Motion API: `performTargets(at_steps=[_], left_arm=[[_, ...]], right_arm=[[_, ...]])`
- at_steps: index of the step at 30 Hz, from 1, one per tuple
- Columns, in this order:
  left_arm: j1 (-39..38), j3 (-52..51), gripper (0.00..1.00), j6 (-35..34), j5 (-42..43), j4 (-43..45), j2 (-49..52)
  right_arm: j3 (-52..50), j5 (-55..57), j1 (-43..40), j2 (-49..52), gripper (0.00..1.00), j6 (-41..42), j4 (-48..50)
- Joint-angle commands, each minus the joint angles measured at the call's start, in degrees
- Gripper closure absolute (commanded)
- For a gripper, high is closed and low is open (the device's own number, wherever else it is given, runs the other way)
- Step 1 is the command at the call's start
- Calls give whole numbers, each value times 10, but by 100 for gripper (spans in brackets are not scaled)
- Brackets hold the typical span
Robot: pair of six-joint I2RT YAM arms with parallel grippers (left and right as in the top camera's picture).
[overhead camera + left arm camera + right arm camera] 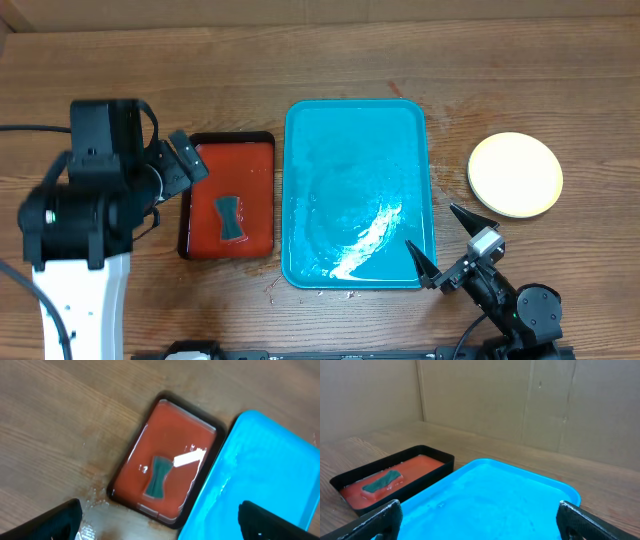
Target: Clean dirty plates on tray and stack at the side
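The wooden worktop (520,80) is carrying the turquoise tray (355,150) at its middle, its surface glistening wet, with a smaller black-rimmed red tray (250,160) lying just beside it toward the left edge. The plates (515,175) are sitting in one stack near the right edge, apart from the turquoise tray. The left hand (160,507) is hanging spread wide over the red tray, the right hand (430,226) is gaping, holding nothing, at the turquoise tray's near right corner, and a green sponge (230,217) is lying in the red tray.
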Motion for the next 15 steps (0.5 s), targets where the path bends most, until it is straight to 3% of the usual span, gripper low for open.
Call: performTargets(at_steps=[1,5,8,15], left_arm=[[-12,-69,0,14,17,93,-76],[-24,-243,0,103,116,330,-181],[-24,-370,0,142,160,454,-263],[-24,-571,0,145,152,544,-445]], right_arm=[[-6,2,3,-6,0,2,2],[-6,2,3,-6,0,2,2],[-6,2,3,-6,0,2,2],[-6,2,3,-6,0,2,2]])
